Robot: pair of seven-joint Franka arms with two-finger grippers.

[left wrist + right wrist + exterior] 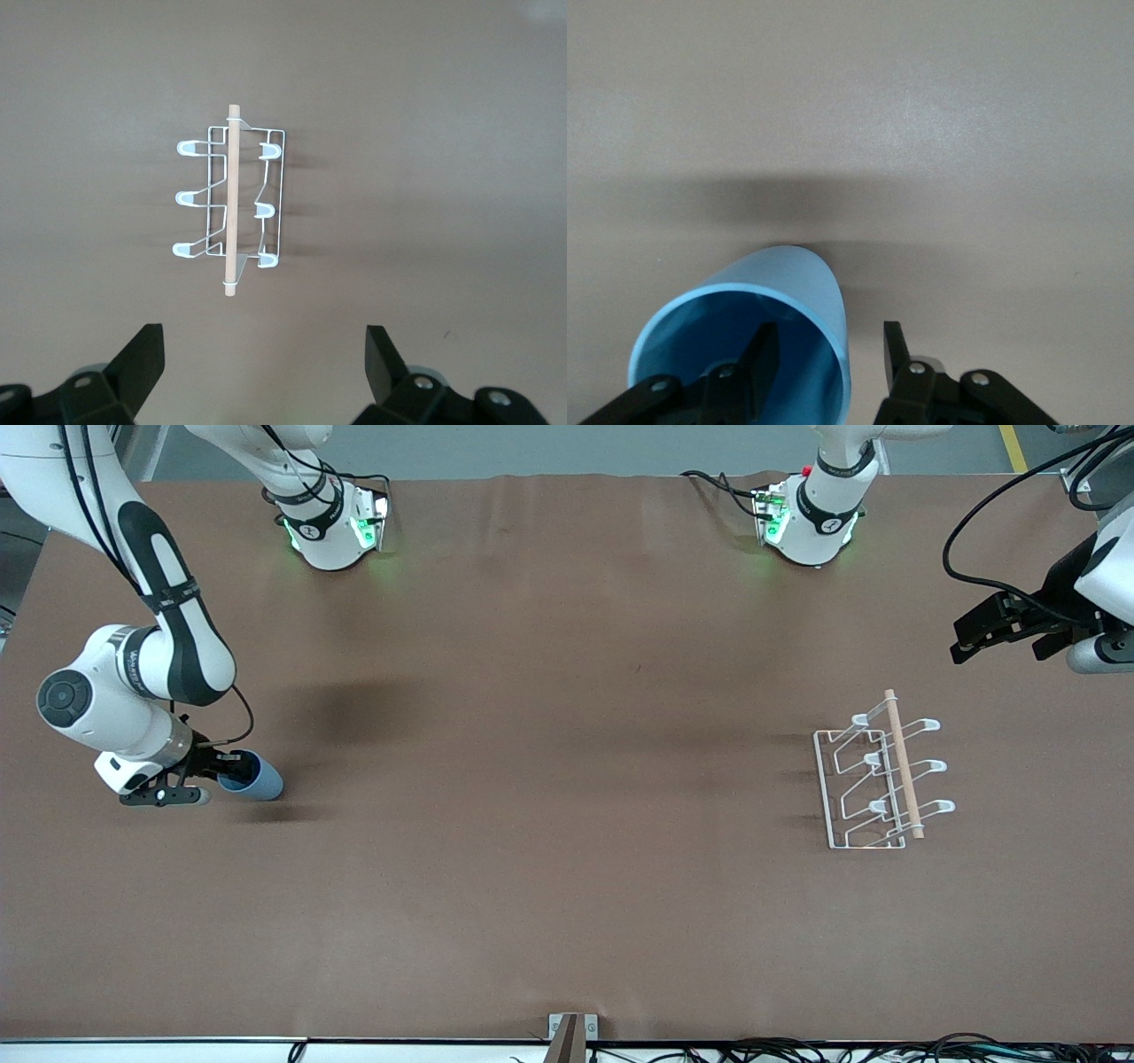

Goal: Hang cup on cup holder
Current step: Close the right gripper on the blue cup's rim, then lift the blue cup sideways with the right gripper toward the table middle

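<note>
Pickup is only beginning, so almost all of the job is lying ahead of me. My right claw [215, 775] is sitting low at the right arm's end of the surface [549, 868], with one finger [764, 354] reaching inside the cup's mouth and the other finger [897, 359] waiting outside the wall. The jaws are standing partly open around that wall; I am judging the squeeze as not finished, since a gap is showing on the outer side.

The cup [252, 777] is lying tipped with its mouth toward my right claw, near the edge at the right arm's end.

The holder [877, 779] is standing well apart from it, toward the left arm's end, every prong bare, nothing hanging yet.

My left claw [974, 633] is waiting wide open and empty, up over the surface beside the holder.

What is remaining: closing on the wall, lifting, carrying the length of the surface, and slipping the cup over a prong.
</note>
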